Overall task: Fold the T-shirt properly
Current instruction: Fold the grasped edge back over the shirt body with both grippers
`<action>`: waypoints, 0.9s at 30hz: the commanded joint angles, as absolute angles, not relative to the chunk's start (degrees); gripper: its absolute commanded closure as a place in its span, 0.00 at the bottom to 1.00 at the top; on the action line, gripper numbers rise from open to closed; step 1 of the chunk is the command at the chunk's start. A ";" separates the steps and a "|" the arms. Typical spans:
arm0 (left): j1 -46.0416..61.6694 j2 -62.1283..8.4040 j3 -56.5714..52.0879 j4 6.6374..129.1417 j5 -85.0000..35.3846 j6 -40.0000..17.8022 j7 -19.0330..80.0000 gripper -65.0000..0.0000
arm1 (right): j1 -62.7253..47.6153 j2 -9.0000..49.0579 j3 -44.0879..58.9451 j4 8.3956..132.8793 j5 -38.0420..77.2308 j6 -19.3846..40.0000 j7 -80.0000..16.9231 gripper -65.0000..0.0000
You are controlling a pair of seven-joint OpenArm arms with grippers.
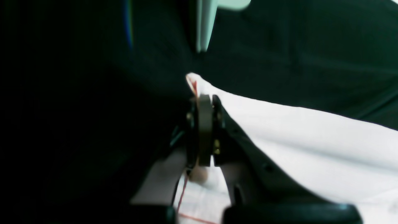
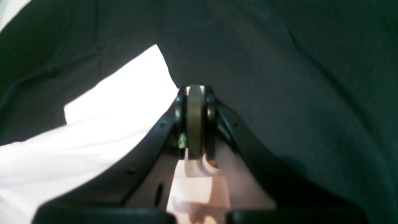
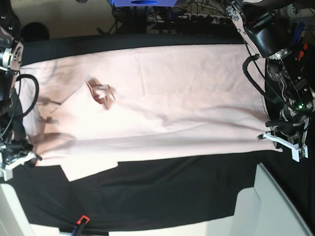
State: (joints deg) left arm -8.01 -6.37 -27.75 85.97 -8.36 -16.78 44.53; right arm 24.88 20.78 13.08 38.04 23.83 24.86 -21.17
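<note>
The T-shirt (image 3: pixel 162 98) lies spread, plain side up, across the black table cloth (image 3: pixel 162 196), reaching from the table's left edge to its right edge and filling the far half. One lengthwise fold looks begun: a long crease runs along the near side, and a loose flap juts toward the near-left corner. A small bunched pucker sits toward the left end (probably the collar, though the base view is too coarse to be sure).

The left gripper (image 1: pixel 205 102), at the table's right edge, has its jaws pressed together on a corner of the pink fabric. The right gripper (image 2: pixel 196 90), at the left edge, is likewise closed, with cloth pinched between its jaws.

So the task seems at an early stage: both ends are held, but the sleeves, the second lengthwise fold and the crosswise folds all remain.
</note>
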 commanded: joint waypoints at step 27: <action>3.65 -7.25 -27.74 92.88 -8.57 -16.57 43.03 1.00 | 13.49 20.53 17.19 55.87 24.75 29.58 -33.54 1.00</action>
